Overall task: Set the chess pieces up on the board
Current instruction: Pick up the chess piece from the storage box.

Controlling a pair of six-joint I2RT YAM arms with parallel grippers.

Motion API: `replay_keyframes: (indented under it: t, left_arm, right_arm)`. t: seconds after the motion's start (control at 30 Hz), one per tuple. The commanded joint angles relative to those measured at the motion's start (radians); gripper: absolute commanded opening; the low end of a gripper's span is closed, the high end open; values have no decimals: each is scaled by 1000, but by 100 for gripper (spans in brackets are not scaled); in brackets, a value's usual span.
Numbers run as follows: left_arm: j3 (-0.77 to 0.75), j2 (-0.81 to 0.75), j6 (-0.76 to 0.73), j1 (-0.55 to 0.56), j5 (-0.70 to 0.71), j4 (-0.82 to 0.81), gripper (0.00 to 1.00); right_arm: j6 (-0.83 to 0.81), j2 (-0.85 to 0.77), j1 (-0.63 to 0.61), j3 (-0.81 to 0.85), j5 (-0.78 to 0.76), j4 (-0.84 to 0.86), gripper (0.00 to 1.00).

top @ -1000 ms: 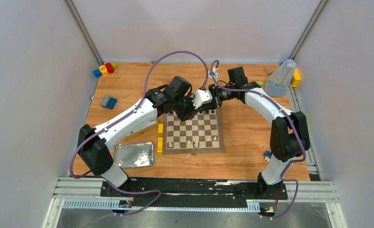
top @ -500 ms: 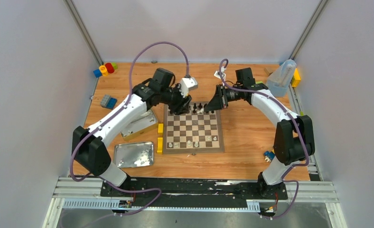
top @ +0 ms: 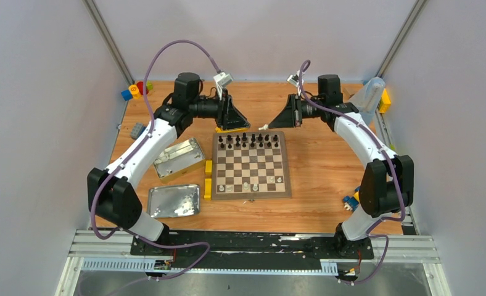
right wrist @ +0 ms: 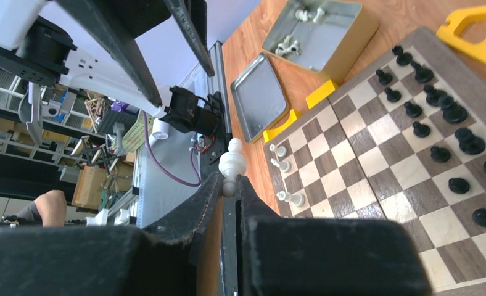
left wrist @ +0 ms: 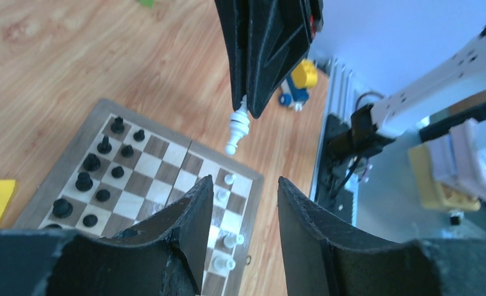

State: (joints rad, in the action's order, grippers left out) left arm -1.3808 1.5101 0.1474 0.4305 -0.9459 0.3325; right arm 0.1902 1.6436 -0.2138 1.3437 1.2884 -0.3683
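While the board (top: 253, 165) sits mid-table (top: 317, 166) on wood, pale walls (top: 259, 37) surround it | black pieces (top: 253, 145): about fourteen, far rows | white pieces (top: 245, 185): four, near rows | tins (top: 174, 201): two | right gripper (right wrist: 228, 183): pinching one white piece (right wrist: 232, 164) | left gripper (left wrist: 243, 182): half-open, empty

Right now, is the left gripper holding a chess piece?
No: in the left wrist view the left gripper stands open and empty, while the white piece is pinched in the right gripper.

One end of the pale piece (right wrist: 232, 164) is hidden inside the right gripper (right wrist: 230, 184), and the board (right wrist: 376, 154) is cropped by the picture's edge.
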Motion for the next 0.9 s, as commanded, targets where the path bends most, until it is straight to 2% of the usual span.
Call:
replay_keyframes:
  t: [0.0, 0.4, 0.73, 0.87]
  left_arm:
    - [29, 12, 337, -33, -130, -302, 50]
    - [92, 103, 628, -36, -144, -628, 52]
    - [112, 132, 747, -35, -162, -752, 54]
    - [114, 137, 767, -31, -166, -767, 51]
  right_arm:
    - [183, -28, 12, 64, 29, 181, 0]
    - [406, 14, 13, 77, 77, 386, 0]
    - [464, 34, 12, 66, 66, 459, 0]
    - [474, 42, 12, 66, 63, 469, 0]
